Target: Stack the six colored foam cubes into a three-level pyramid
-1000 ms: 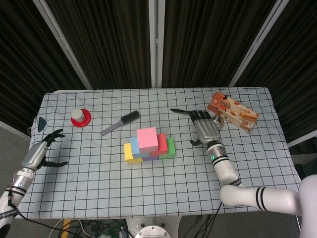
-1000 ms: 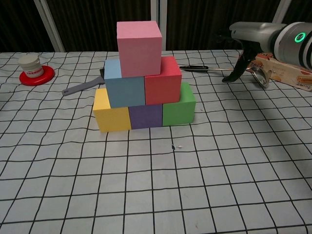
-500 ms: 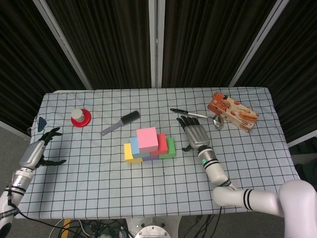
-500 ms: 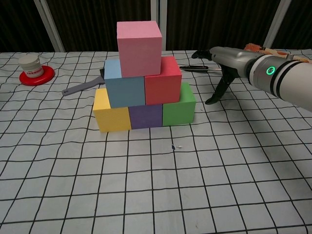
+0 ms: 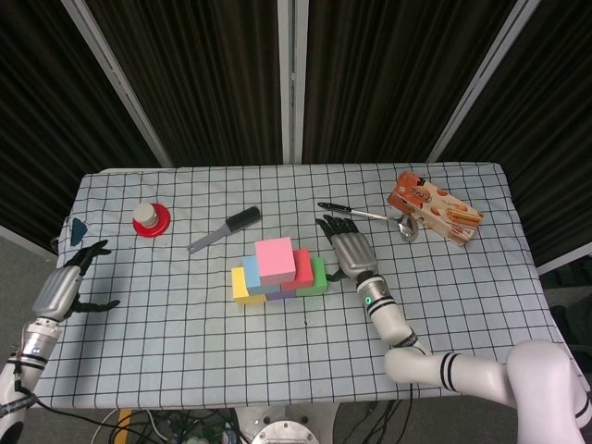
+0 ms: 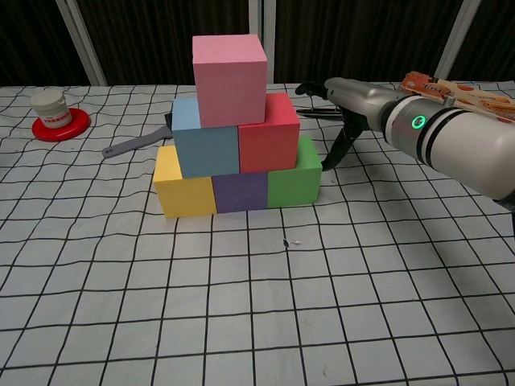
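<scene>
Sliding leftward since a second ago, my right hand, fingers spread and empty, nears the green cube; the finished pyramid stands frame centre. I'd nudge gently, avoiding toppling.

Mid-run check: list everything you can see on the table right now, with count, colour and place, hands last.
pink cube: 1, pink, top of pyramid
blue cube: 1, blue, middle level, left
red cube: 1, red, middle level, right
yellow cube: 1, yellow, bottom left
purple cube: 1, purple, bottom middle
green cube: 1, green, bottom right
brush: 1, grey and black, behind pyramid
jar on red disc: 1, white on red, far left
snack box: 1, orange, far right
spoon: 1, black handle, beside box
left hand: open, table's left edge
right hand: open, beside green cube
</scene>
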`<state>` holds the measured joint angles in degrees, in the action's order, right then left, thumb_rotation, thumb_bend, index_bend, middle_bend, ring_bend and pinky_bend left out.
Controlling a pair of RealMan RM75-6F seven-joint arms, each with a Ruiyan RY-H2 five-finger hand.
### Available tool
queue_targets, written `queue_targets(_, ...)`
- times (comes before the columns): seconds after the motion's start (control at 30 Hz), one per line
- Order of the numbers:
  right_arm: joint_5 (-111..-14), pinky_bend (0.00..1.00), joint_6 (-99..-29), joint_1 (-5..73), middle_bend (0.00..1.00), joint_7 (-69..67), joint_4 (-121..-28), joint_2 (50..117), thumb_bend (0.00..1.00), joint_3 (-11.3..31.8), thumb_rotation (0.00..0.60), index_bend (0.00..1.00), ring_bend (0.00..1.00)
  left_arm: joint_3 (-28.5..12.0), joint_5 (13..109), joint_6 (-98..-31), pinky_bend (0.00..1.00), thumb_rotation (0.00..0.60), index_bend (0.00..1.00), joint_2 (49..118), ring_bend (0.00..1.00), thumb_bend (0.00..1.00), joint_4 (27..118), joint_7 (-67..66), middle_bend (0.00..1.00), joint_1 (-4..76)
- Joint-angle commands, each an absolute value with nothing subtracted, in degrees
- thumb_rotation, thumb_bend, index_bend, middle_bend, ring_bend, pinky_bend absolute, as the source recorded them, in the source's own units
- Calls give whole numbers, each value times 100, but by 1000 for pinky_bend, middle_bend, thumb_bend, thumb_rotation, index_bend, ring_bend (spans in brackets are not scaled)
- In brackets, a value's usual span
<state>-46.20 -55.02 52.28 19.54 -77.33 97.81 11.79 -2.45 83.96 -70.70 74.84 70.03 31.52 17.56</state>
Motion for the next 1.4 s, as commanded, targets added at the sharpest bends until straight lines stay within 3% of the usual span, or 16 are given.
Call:
queue_targets(0.03, -4655, 0, -5481, 5209, 0, 1942, -7715, 9811, 0, 1204, 600, 0, 0, -312, 8391, -7310, 199, 600, 75, 7497, 85, 11, 7059, 2889, 166, 1668)
queue_targets(0.33, -4734, 0, -5475, 5135, 0, 1995, -7791, 9788, 0, 1303, 600, 0, 0, -386, 8407, -7648, 199, 600, 75, 7458, 85, 11, 7415, 2267, 166, 1567)
queue_targets(0.73, -4744, 0, -5759, 4984, 0, 2229, -8606, 9204, 5, 1518, 600, 0, 0, -439, 8475, -7805, 199, 600, 74, 7243, 85, 11, 7974, 1801, 166, 1547)
queue_targets(1.4, -4486, 0, -5653, 5300, 0, 2266, -8347, 9687, 10, 1832, 600, 0, 0, -406, 8447, -7710, 199, 600, 75, 7063, 85, 11, 8329, 1552, 166, 1529)
